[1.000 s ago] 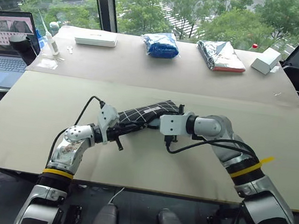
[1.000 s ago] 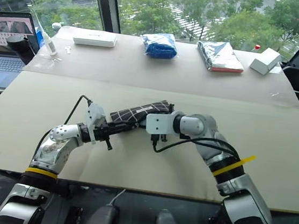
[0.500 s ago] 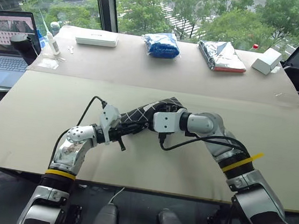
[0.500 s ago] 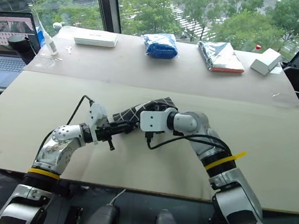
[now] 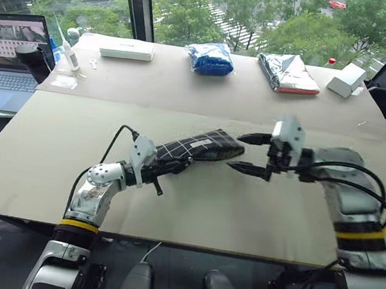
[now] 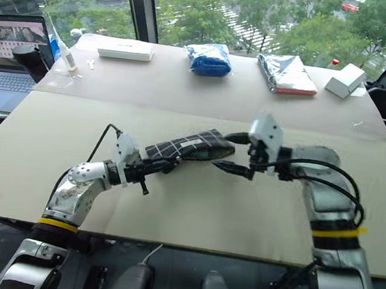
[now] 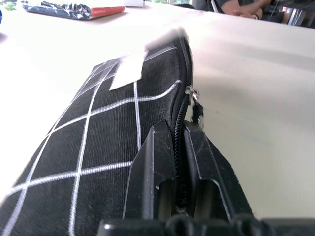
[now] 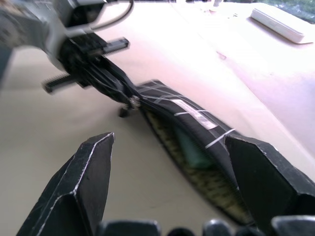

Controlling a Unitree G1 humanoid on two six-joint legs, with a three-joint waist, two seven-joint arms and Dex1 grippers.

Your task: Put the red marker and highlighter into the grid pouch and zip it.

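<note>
The grid pouch (image 5: 196, 148) is held above the bench (image 5: 54, 136), the left claw (image 7: 178, 162) pinching its zipper end. The right claw (image 5: 251, 153) gapes wide beside the open mouth; the highlighter (image 8: 189, 150) inside could slip out if tugged.

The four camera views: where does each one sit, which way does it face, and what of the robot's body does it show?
Left eye view: on the head, facing forward and down at the table; both arms, left gripper, right gripper.
Right eye view: beside it, same scene.
Left wrist view: on the left wrist, looking along shut fingers pinching the grid pouch.
Right wrist view: on the right wrist, looking between open fingers at the pouch, with the highlighter inside.
Shared: all four show the pouch.
</note>
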